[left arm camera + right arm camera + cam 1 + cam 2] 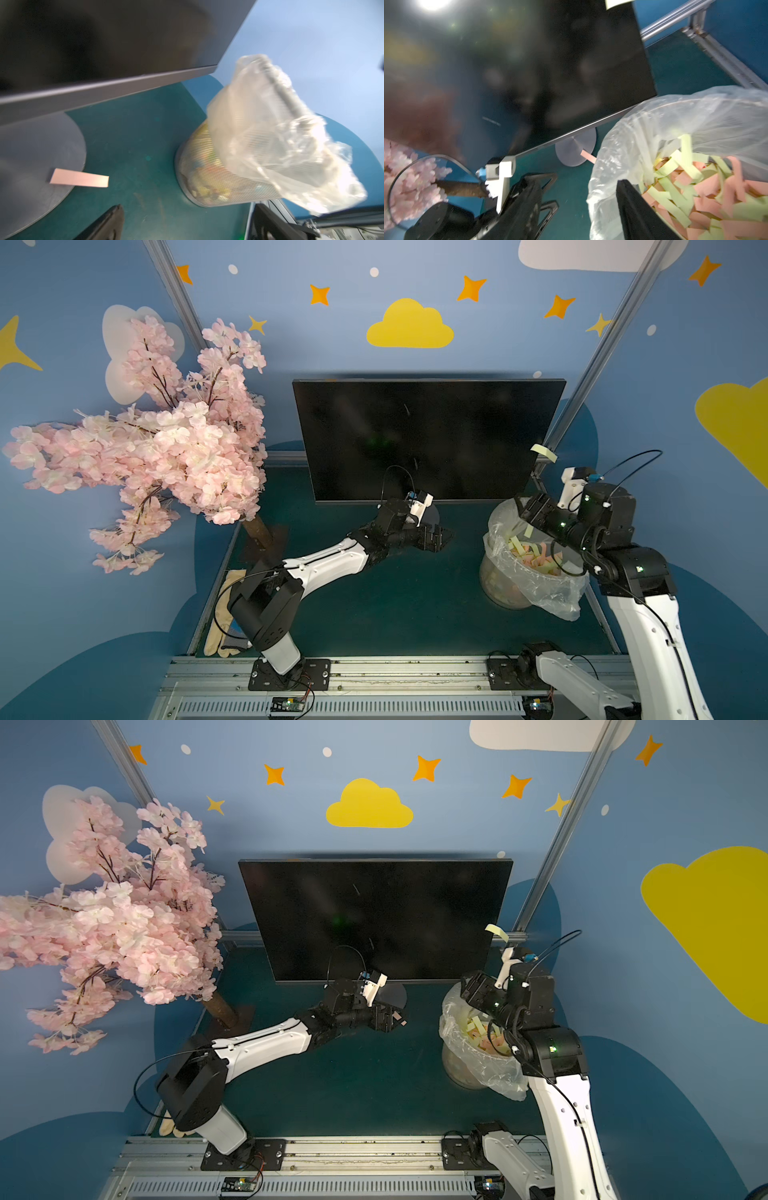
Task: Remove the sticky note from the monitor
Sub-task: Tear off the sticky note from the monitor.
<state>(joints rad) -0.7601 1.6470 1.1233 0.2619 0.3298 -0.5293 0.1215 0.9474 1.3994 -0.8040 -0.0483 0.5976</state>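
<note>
The monitor stands at the back of the green tabletop, its long side running left to right and its dark screen facing the two arms. A pale yellow sticky note clings to the monitor's right edge about halfway down. It is a narrow strip whose long axis runs sideways, out past the bezel and away from the screen, with its free end curling in the air; both top views show it there. A second strip, the pink note, lies flat below the screen. One end rests on the round grey base and the other reaches over the tabletop, pointing toward the bin. The bin sits to the right of the monitor with a clear plastic liner draped over its rim and a heap of pink and pale yellow paper strips inside. The left fingers hang low in front of the base, spread wide with nothing between them and the pink note just ahead of them. The right fingers hover over the mouth of the bin, also apart and empty. A blurred pale strip stands on end above the heap, clear of both. A pink blossom tree fills the left side.
</note>
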